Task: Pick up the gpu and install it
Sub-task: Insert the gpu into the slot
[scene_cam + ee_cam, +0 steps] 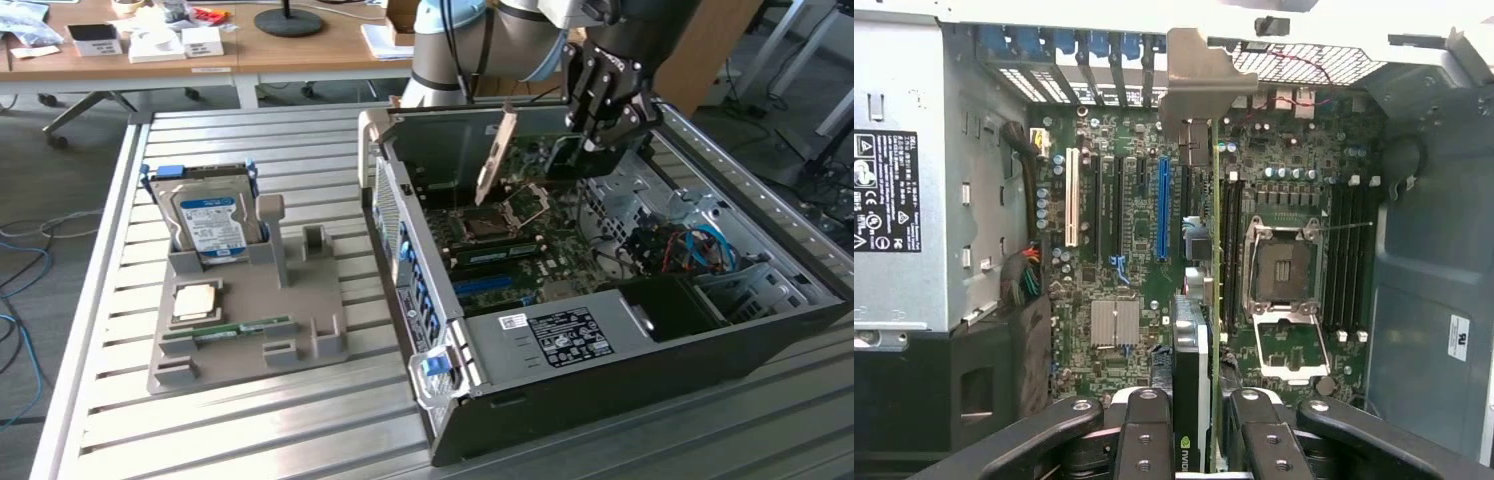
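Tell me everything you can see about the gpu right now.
The gpu is a thin flat card seen edge-on, with a green circuit board, a black face with a small green logo, and a pale silvery metal bracket at its far end. The gripper holds it on edge, fingers against both faces, inside the open computer case over the motherboard. Whether it touches a slot cannot be told.

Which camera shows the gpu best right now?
The exterior view: the gpu shows side-on, bracket and board, held by the gripper over the open case. The wrist view sees the gpu edge-on between the fingers, a thin strip with its bracket beyond.
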Motion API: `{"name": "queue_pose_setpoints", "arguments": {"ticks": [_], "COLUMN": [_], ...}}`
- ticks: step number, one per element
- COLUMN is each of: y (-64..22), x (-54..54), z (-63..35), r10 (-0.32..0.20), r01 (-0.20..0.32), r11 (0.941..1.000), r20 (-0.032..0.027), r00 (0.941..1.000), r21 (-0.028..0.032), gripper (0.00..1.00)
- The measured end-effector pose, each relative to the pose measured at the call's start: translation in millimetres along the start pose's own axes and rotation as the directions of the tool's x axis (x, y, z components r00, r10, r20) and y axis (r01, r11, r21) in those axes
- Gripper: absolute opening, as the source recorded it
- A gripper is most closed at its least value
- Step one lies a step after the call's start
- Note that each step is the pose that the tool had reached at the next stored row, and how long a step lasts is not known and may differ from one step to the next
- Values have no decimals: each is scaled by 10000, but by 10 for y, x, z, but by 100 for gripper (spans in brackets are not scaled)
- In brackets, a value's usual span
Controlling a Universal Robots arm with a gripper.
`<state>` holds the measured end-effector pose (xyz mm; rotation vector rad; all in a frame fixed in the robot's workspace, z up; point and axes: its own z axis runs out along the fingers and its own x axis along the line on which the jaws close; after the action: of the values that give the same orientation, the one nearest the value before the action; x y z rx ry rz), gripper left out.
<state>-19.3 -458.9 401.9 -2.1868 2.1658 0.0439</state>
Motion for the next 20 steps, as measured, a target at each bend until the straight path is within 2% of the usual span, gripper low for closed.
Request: {"name": "queue_pose_setpoints", "arguments": {"ticks": [6,11,15,20], "y": [4,4,13,18], "x": [5,6,9,15], "z": [82,91,147,238], "r10": [-91,-98,-101,-104], "r01": [91,98,101,104], "r11": [10000,9999,9999,9999], "r20": [1,-3,-3,-3], "r00": [10000,10000,9999,9999], "r21": [27,28,78,112], "gripper": [27,27,27,27]}}
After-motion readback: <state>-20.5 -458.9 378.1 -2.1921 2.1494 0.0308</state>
